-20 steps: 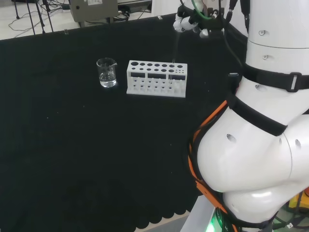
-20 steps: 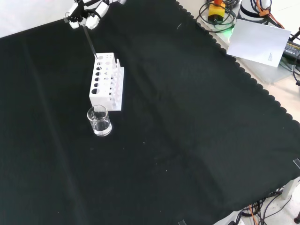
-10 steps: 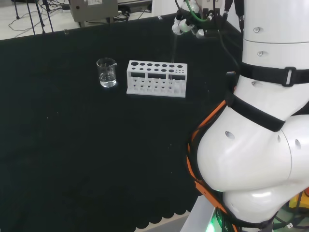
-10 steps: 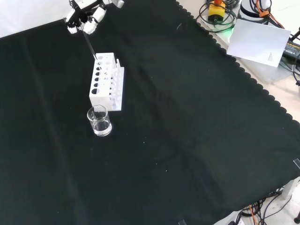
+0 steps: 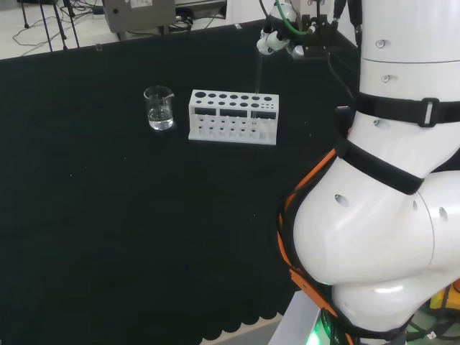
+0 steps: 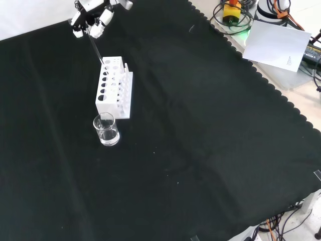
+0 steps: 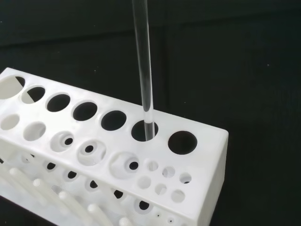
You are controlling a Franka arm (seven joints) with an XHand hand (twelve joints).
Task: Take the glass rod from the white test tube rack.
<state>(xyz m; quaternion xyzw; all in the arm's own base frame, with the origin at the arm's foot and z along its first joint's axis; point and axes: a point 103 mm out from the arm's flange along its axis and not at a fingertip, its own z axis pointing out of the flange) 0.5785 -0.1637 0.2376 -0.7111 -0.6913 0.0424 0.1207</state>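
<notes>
Glass rod [image 7: 143, 66] lower tip still in a top hole of the white test tube rack [image 6: 114, 88], upper left of front view | hand [image 6: 91, 20] pinches its upper end, lowered slightly since a second ago | rod not clear of the rack.

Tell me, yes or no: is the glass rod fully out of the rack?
No. In the wrist view the glass rod has its lower end still inside a hole of the rack.
</notes>
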